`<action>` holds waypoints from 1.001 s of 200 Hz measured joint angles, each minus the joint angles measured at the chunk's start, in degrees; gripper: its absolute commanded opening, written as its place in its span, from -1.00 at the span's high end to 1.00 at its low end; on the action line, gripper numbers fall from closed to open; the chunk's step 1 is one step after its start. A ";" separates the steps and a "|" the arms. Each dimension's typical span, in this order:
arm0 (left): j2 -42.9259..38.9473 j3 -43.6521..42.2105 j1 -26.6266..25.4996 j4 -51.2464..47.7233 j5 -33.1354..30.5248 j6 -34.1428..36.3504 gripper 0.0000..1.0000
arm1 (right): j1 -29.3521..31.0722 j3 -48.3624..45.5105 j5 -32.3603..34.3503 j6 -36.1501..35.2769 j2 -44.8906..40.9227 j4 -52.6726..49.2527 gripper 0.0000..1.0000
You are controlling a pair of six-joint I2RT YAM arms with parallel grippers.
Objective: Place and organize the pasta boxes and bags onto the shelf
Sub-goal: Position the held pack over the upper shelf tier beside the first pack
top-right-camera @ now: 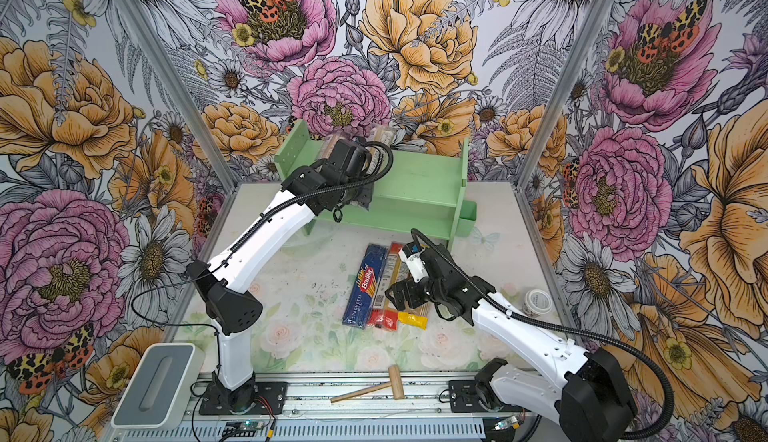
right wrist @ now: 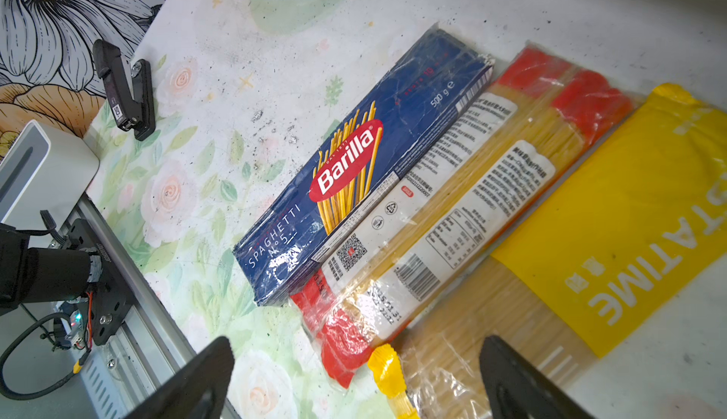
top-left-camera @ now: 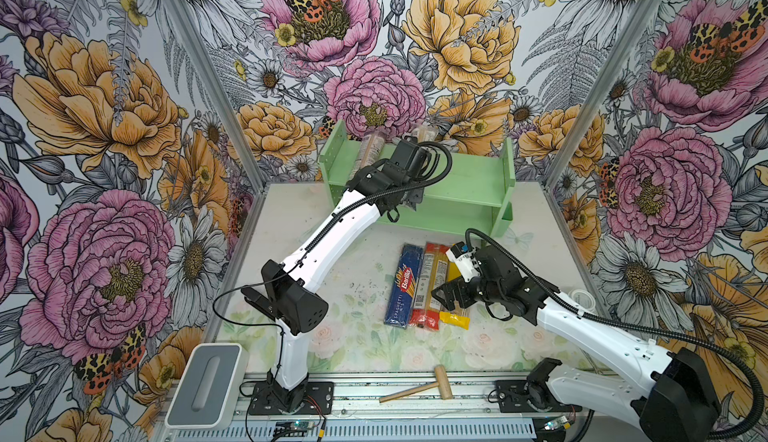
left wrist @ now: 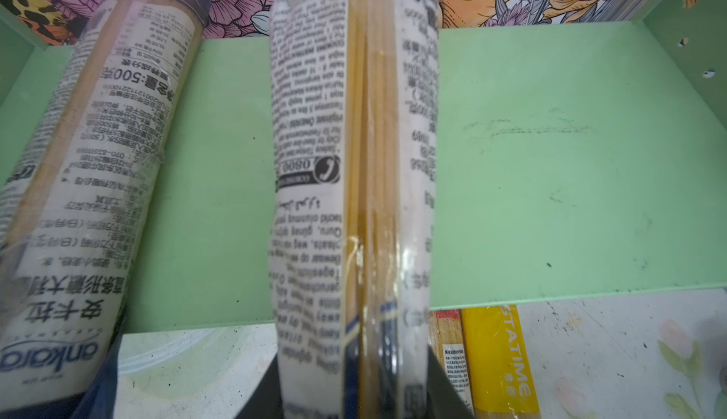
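In both top views the light mint-green two-tier wooden shelf [top-left-camera: 461, 182] [top-right-camera: 415, 178] stands at the back of the floral-printed tabletop [top-left-camera: 345, 261]. The left gripper [top-left-camera: 410, 200] is at the front edge of the shelf's upper tier, clamped on the near end of a clear blue-ended spaghetti bag [top-left-camera: 424, 133]. The bag's far end pokes past the shelf's back edge. A second clear spaghetti bag [top-left-camera: 369, 149] lies much the same way, closer to the shelf's side panel on the left arm's side. In front of the shelf, a dark blue Barilla box [top-left-camera: 400, 286], a red-ended clear bag [top-left-camera: 430, 282] and a yellow bag [top-left-camera: 455, 320] lie side by side. Their long axes point at the shelf front, and the right gripper [top-left-camera: 449, 294] hangs over them.

In the left wrist view the held bag [left wrist: 354, 141] runs straight away from the jaws, front to back across the upper tier [left wrist: 550, 161], not along the shelf's width. Its neighbour [left wrist: 98, 153] lies beside it but apart. I cannot tell whether the held bag rests on the board. The set-down likely turns on that front-to-back axis: let go here, the bag would lie parallel to its neighbour and overhang the back.

In the right wrist view the right gripper [right wrist: 354, 377] has its jaws wide apart and holds nothing. They straddle the ends of the red-ended and yellow bags farthest from the shelf. This arm is the nearer one to those three packs.
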 measured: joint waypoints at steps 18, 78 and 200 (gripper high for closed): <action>0.07 0.00 0.00 0.02 0.00 -0.31 1.00 | 0.00 -0.04 0.00 0.00 0.00 0.00 -0.99; 0.11 -0.94 0.11 0.07 0.02 -0.96 1.00 | 0.00 -0.22 0.00 0.00 0.00 0.00 -0.99; 0.98 -1.03 0.68 0.20 0.07 -1.11 1.00 | 0.00 -0.22 -0.02 0.00 0.00 0.00 -0.99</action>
